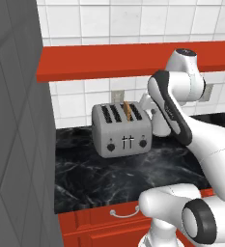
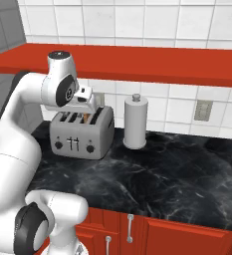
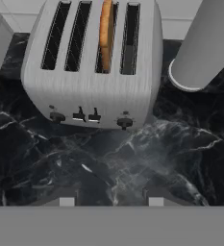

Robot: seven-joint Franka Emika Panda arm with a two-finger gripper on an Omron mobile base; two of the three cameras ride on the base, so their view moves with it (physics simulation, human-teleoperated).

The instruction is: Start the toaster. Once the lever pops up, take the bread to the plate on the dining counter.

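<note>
bread point(image 3: 105, 33) lower half hidden in toaster point(image 3: 92, 91) slot | end effector point(image 3: 108, 199) tips barely visible

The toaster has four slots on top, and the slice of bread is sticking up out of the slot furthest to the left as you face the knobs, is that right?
Not quite. The toaster does have four slots, but the bread stands in the third slot from the left as you face the knobs, not the leftmost one. The hand view shows this most plainly.

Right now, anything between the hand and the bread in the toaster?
Nothing visible. The bread stands up out of the third slot of the toaster, with bare black countertop between it and the hand. The paper towel roll sits off to the side.
</note>
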